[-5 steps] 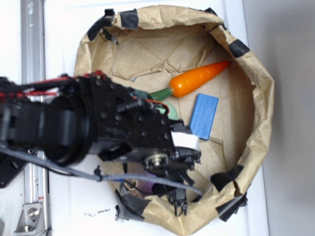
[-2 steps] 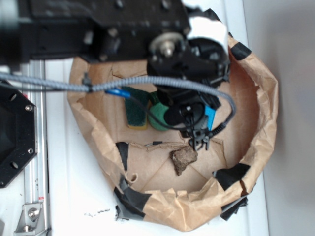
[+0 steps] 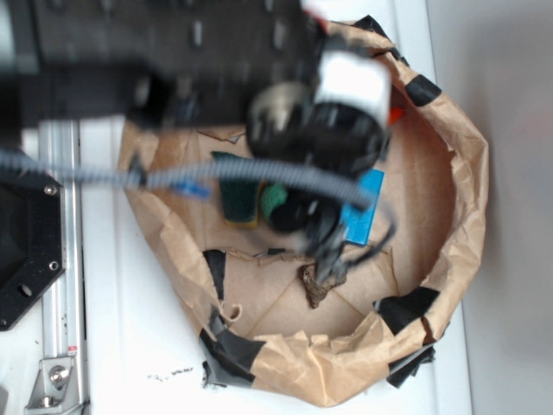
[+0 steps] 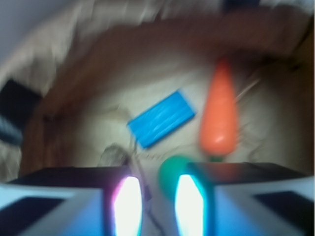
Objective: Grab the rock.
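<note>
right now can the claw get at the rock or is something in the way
Probably yes: the claw hangs right over the rock, nothing lying on it. The blue block sits apart.

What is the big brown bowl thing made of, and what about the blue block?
The brown bowl looks like crumpled kraft paper: matte, creased, torn at the edges and patched with black tape. The blue block looks like hard plastic or painted wood; its flat, evenly colored face with faint ridges leaves that open, and the picture is blurry.

This looks like a robotics lab bench: a white table [image 3: 121, 346] with a bolted metal rail [image 3: 60, 259], and a taped brown-paper tub [image 3: 462, 173] holding a toy carrot [image 4: 220, 110] and a blue block [image 4: 161, 118].
</note>
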Robot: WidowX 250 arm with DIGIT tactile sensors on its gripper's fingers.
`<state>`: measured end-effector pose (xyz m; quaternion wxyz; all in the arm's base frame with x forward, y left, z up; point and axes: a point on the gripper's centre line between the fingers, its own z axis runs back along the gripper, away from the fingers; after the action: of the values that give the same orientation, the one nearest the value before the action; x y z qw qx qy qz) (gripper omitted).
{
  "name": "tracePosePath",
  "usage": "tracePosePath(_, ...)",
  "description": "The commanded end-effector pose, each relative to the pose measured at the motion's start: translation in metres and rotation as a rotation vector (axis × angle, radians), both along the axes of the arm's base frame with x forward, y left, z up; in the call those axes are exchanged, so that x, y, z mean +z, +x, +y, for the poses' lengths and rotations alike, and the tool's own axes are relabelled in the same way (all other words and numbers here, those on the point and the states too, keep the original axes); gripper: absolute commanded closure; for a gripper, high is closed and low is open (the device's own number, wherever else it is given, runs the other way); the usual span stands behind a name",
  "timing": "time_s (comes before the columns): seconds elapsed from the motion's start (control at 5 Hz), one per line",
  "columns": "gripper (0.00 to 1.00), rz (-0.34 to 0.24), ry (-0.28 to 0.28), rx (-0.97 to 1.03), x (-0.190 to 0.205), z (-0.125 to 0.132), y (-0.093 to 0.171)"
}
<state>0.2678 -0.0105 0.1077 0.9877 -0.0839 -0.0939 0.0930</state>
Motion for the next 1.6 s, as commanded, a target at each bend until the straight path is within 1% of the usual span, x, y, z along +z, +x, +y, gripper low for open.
tracePosePath(0.0, 0.0, -0.089, -0.013, -0.317, -0.036, -0.044, 0.009)
tracePosePath(0.2, 0.0, -0.092, -0.01, -0.42, -0.053, -0.056, 0.012)
tracePosePath(0.4, 0.0, -0.054, -0.012, -0.495, -0.073, -0.064, 0.009)
tracePosePath(0.6, 1.0, -0.016, -0.011, -0.459, -0.079, -0.063, 0.004)
tracePosePath(0.8, 1.0, -0.045, 0.011, -0.41, -0.064, -0.059, 0.005)
tracePosePath(1.0, 1.0, -0.08, 0.072, -0.283, -0.025, -0.04, 0.009)
tracePosePath(1.2, 1.0, -0.028, 0.118, -0.048, 0.025, 0.0, 0.005)
tracePosePath(1.4, 1.0, -0.034, 0.153, 0.025, 0.063, 0.024, -0.008)
